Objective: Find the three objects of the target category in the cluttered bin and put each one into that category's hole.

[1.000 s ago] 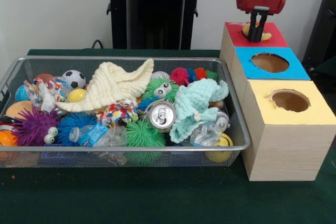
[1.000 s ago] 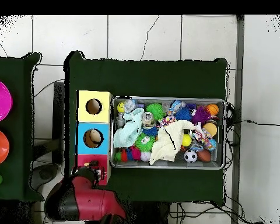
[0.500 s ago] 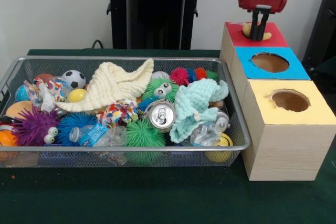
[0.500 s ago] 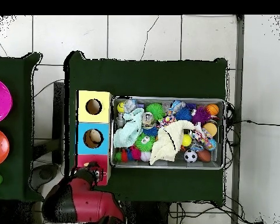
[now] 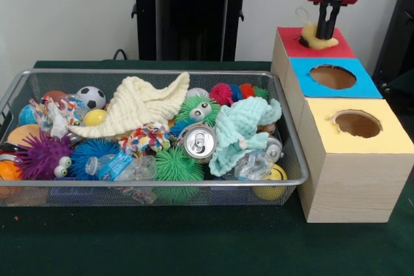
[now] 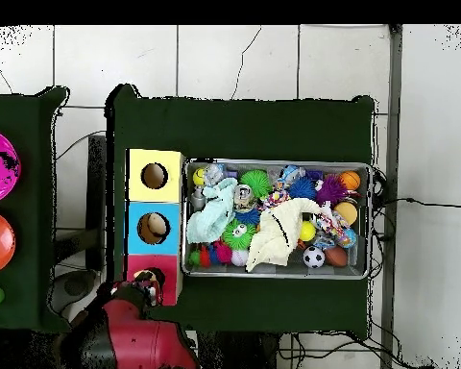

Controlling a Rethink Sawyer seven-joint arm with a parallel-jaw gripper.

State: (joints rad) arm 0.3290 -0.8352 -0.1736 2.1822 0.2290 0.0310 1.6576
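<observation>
End effector [image 5: 326, 30] clamped on yellow cloth [image 5: 315, 37] above red box [image 5: 291, 42] – wire bin [image 5: 155, 184] well apart.

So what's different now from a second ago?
The pincer has risen above the red box, lifting the yellowish thing it grips partly out of the hole; a second ago that thing sat lower. The wire bin and its clutter, and the blue box and yellow box, look unchanged.

Wire-mesh metal bin [image 5: 19, 88], shiny. Aluminium can [image 5: 197, 141], glossy top. Cream cloth [image 5: 139, 105] waffle-textured; mint cloth [image 5: 236, 127] soft, crinkled. Wood-grain boxes [image 5: 343, 189], matt paper tops. Table cover [image 5: 194, 240] matt green fabric.
</observation>
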